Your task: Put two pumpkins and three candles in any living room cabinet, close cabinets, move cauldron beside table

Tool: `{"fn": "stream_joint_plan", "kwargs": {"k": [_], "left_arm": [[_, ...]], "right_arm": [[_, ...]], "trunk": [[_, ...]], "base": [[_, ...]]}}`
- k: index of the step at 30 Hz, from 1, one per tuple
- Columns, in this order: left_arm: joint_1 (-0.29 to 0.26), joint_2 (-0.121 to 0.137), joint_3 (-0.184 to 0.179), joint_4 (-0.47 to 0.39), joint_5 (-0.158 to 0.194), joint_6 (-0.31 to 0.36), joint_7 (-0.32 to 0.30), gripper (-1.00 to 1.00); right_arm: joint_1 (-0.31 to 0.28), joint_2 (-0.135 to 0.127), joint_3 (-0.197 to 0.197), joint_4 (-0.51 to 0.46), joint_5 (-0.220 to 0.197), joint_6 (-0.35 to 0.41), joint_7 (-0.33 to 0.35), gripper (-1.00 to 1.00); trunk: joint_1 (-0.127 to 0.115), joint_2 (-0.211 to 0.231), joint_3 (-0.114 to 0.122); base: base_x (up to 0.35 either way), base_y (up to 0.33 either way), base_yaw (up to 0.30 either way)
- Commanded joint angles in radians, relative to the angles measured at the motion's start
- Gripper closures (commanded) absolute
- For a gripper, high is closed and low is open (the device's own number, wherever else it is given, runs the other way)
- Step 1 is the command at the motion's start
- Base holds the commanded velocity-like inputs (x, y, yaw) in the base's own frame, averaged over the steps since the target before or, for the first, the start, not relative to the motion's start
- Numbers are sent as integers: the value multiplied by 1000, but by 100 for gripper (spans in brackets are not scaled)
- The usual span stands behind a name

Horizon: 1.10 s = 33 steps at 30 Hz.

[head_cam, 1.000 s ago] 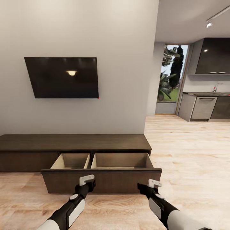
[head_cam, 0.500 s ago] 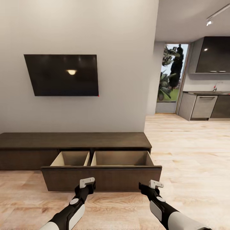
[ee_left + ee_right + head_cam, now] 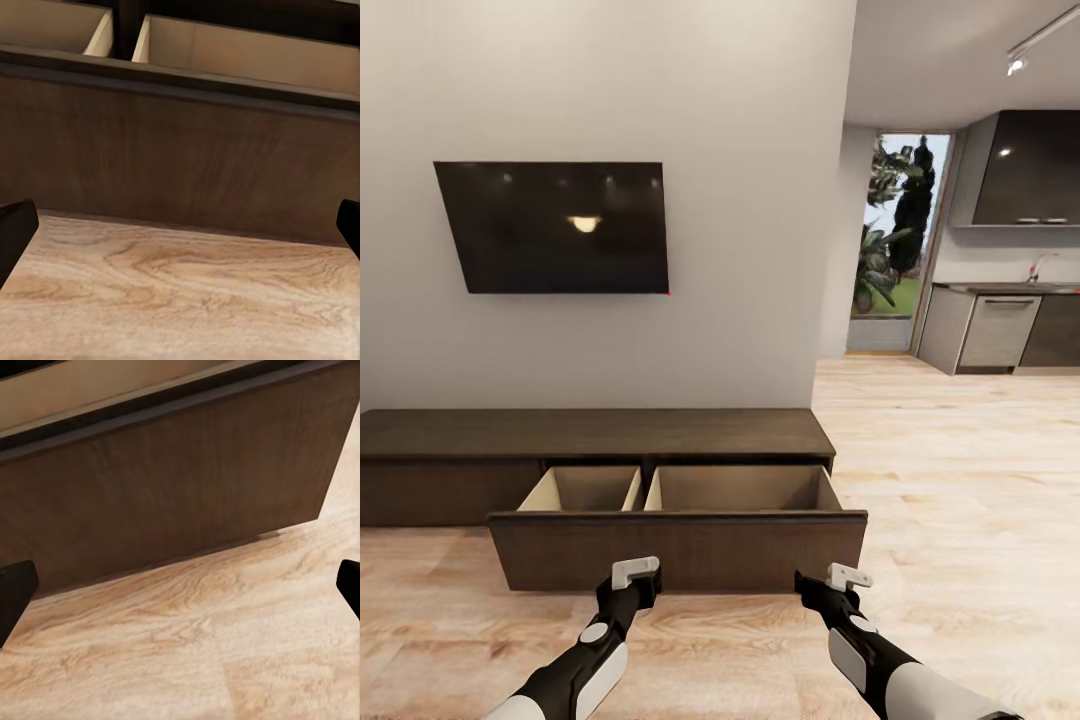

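Low in frame, both empty and spread wide: left gripper (image 3: 634,580), right gripper (image 3: 838,585); above them, mid-frame, the cabinet (image 3: 600,440), dark grained wood, its flat-fronted drawer (image 3: 678,545) open, pale boxy insides; upper left, glossy black television (image 3: 555,228)

Pale wood-plank floor (image 3: 960,480), bearing long low dark brown cabinet (image 3: 590,432) against the wall; wide drawer (image 3: 678,545) pulled open.
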Motion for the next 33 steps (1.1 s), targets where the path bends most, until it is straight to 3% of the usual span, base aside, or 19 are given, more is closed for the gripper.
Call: {"fn": "stream_joint_plan", "kwargs": {"k": [1, 11, 17, 23, 33], "left_arm": [[-1, 1, -9, 0, 7, -5, 7, -100], [-1, -2, -9, 0, 8, -5, 7, -100], [-1, -5, -11, 6, 4, -6, 7, -100], [-1, -5, -45, 8, 3, -5, 7, -100], [-1, -6, -56, 8, 7, -5, 9, -100]], "right_arm": [[-1, 0, 9, 0, -6, -3, -5, -100], [-1, 1, 9, 1, -6, -4, -5, -100], [2, 4, 9, 1, -5, -42, -5, -100], [4, 5, 9, 2, -6, -52, -6, -100], [4, 6, 9, 1, -6, -53, -6, -100]], "trunk": [[4, -8, -4], [42, -78, -36], [65, -120, -54], [88, -162, -73], [126, -232, -105]], "base": [[0, 0, 0], [0, 0, 0], [0, 0, 0], [0, 0, 0], [0, 0, 0]]}}
